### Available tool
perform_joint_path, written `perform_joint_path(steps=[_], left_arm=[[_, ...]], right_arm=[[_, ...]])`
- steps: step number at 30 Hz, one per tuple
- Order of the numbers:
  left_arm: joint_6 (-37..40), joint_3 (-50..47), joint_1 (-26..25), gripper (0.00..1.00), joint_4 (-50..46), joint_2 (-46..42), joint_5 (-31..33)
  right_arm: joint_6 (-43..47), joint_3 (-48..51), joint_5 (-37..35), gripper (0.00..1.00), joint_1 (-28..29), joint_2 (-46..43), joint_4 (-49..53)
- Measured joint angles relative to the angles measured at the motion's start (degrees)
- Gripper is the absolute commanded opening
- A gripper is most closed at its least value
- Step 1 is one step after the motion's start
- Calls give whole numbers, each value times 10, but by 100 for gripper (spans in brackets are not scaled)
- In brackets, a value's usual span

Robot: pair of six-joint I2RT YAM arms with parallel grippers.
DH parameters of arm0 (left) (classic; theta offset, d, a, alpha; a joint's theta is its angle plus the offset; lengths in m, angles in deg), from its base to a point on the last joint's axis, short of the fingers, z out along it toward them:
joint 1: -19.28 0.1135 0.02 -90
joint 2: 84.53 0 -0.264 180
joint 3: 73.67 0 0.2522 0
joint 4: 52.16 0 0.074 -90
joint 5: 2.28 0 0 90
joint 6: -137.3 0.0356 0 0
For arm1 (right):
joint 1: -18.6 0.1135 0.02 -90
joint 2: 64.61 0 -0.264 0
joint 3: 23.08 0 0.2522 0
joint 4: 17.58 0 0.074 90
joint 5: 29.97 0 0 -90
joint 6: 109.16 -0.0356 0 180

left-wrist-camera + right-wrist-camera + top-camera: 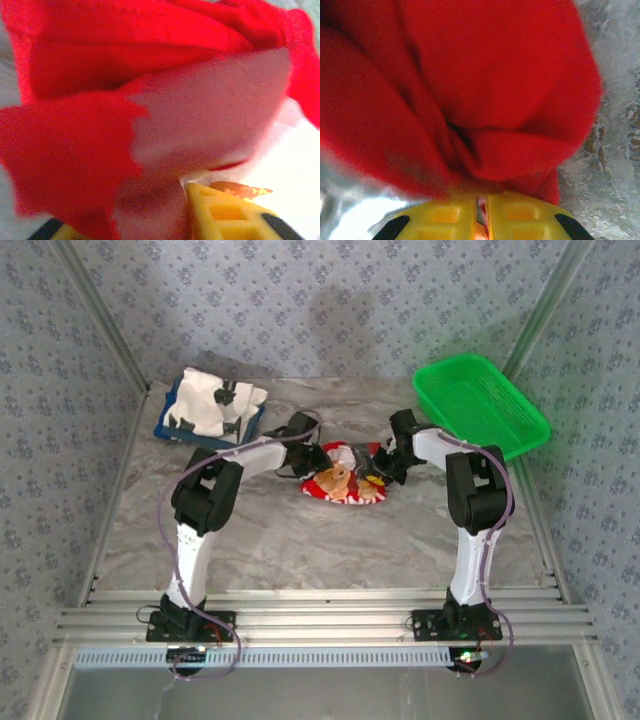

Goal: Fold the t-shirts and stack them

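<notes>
The red t-shirt (345,483) lies bunched in the middle of the table, its cartoon print facing up. My left gripper (314,459) is at the shirt's left edge and my right gripper (379,473) at its right edge. In the left wrist view, red cloth (150,60) with a pale inner side drapes over my left gripper (165,202); one yellow finger (225,215) shows and the other is covered. Close up, my right gripper (481,202) has its yellow fingers nearly touching, with a thin fold of the red shirt (495,90) pinched in the slit. The white t-shirt (217,403) with black marks lies crumpled at the back left.
The white shirt rests on a blue tray (165,427) near the back left wall. A green mesh basket (480,405) stands at the back right, close to my right arm. Patterned walls close in the table on three sides.
</notes>
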Motion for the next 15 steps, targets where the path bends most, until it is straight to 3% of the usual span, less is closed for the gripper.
perform_joint_path(steps=[3,7,10,15], left_arm=[[20,11,-20,2,-17,0,3],[70,53,-23,0,-82,0,36],[118,93,-15,0,-141,-4,76],[200,164,5,0,-228,-26,133]], right_arm=[[0,1,4,17,0,0,-1],[7,7,15,29,-2,-4,-12],[17,20,23,42,-3,-22,-21],[37,38,37,75,-8,-86,-20]])
